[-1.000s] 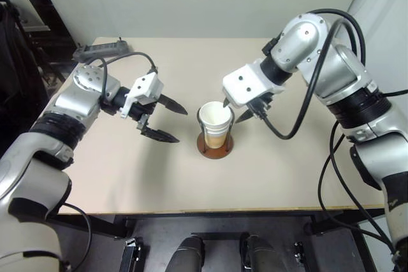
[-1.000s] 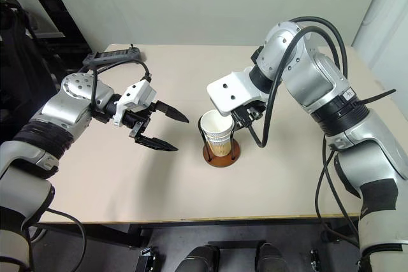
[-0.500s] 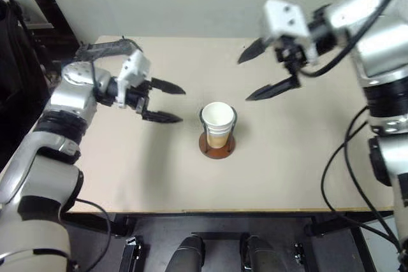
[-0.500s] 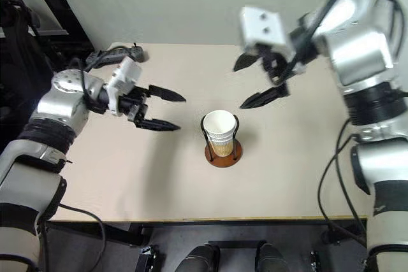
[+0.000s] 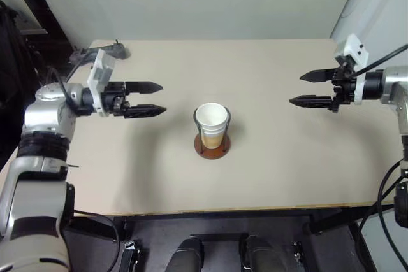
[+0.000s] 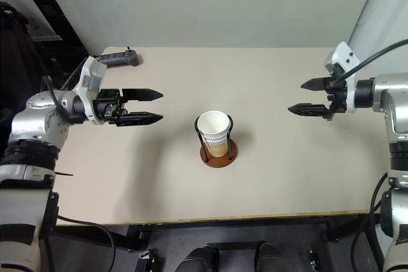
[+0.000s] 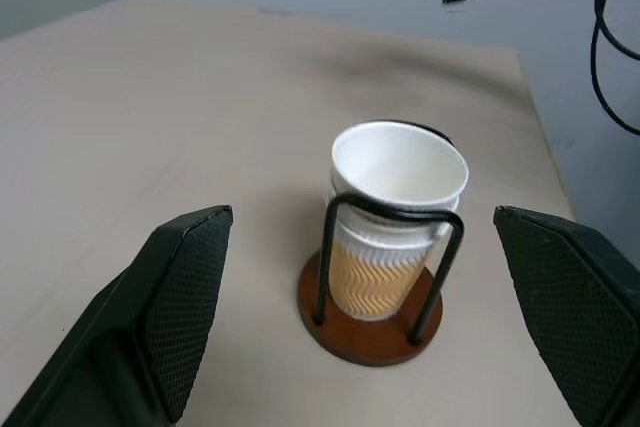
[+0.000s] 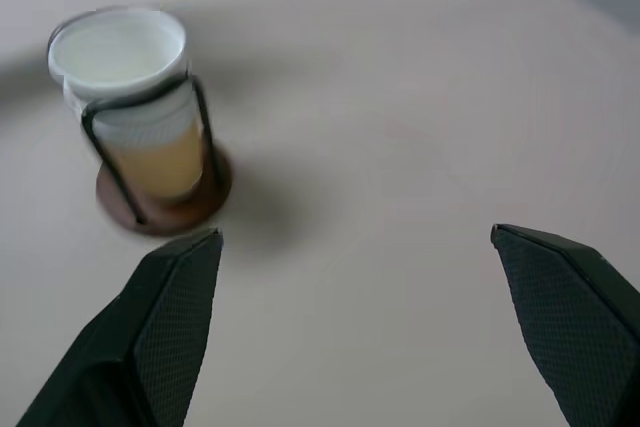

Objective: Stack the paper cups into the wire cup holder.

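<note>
Midway across the surface [image 5: 268, 176], the paper cups [image 5: 211, 123] sit nested in the wire cup holder [image 5: 212, 146]. Left tool [image 5: 148, 99] and right tool [image 5: 307, 88] hover well apart on either side, both open and empty, with bare room all round.

a pale beige table [image 5: 268, 176] with a light wooden front edge. near its middle stands a wire cup holder [image 5: 212, 146] on a round reddish-brown base, with nested paper cups [image 5: 211, 124] stacked inside its dark loops. a dark power strip [image 6: 116, 59] lies at the far left corner.
</note>
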`<act>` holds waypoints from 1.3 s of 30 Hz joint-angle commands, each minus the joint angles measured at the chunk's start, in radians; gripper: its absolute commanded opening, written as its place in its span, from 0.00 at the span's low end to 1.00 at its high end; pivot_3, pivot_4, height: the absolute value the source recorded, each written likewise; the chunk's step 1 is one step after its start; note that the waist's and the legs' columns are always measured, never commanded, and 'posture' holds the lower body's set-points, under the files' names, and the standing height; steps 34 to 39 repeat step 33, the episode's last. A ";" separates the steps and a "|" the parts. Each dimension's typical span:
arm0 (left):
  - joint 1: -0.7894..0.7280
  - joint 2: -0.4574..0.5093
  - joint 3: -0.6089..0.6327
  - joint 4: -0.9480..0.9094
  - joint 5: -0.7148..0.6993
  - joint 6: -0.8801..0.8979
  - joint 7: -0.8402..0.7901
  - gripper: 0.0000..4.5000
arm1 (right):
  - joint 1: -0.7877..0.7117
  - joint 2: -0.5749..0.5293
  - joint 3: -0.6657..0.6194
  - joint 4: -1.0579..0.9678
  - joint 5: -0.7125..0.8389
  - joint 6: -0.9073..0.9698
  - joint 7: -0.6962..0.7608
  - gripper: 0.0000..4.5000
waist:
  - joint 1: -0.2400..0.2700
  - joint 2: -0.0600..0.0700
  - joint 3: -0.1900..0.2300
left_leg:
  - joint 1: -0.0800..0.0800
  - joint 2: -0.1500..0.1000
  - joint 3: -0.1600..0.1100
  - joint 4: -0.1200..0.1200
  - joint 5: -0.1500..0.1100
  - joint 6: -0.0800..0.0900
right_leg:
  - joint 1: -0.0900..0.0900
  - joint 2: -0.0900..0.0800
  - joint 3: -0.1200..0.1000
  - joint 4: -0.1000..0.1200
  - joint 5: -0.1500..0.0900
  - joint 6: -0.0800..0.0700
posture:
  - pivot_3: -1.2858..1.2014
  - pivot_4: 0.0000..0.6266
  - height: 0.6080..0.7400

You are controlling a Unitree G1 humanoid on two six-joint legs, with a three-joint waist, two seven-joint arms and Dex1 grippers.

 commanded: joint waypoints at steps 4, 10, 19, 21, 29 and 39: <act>0.171 0.023 0.161 -0.140 0.001 0.031 0.093 1.00 | 0.120 0.034 -0.110 -0.055 0.092 -0.033 -0.083 0.99 | -0.002 0.000 0.000 | 0.005 -0.001 -0.001 0.000 0.000 0.001 | 0.005 0.000 0.001 0.000 -0.003 0.005 | 0.52 0.24 1.00; 0.273 0.007 0.252 -0.217 -0.006 0.043 0.170 1.00 | 0.188 0.019 -0.100 -0.044 0.086 -0.102 -0.100 0.99 | 0.001 0.000 0.000 | 0.004 -0.001 -0.002 0.000 0.000 0.000 | 0.004 0.000 0.001 0.000 -0.001 0.000 | 0.52 0.24 1.00; 0.344 -0.034 0.325 -0.293 -0.028 0.086 0.231 1.00 | 0.205 -0.008 -0.085 -0.016 0.093 -0.135 -0.072 0.99 | 0.002 0.000 0.000 | 0.003 -0.001 -0.003 -0.001 -0.002 -0.001 | 0.005 0.000 0.001 -0.001 -0.001 -0.001 | 0.52 0.24 1.00; 0.346 -0.033 0.338 -0.290 -0.029 0.089 0.235 1.00 | 0.215 -0.005 -0.081 -0.020 0.103 -0.129 -0.064 0.99 | 0.002 0.000 0.000 | 0.003 -0.001 -0.003 -0.001 -0.003 -0.001 | 0.005 0.000 0.001 -0.001 -0.001 -0.002 | 0.52 0.24 1.00; 0.324 -0.048 0.384 -0.273 -0.021 0.073 0.265 1.00 | 0.247 0.003 -0.095 -0.045 0.123 -0.106 -0.095 0.99 | 0.003 0.000 0.000 | 0.003 -0.002 -0.004 -0.001 -0.005 -0.001 | 0.005 0.000 0.001 -0.002 -0.002 -0.002 | 0.52 0.24 1.00; 0.348 -0.059 0.400 -0.291 -0.024 0.074 0.275 1.00 | 0.257 0.001 -0.098 -0.054 0.130 -0.110 -0.109 0.99 | 0.003 0.000 0.000 | 0.003 -0.001 -0.004 -0.001 -0.006 -0.001 | 0.005 0.000 0.001 -0.002 -0.002 -0.002 | 0.52 0.24 1.00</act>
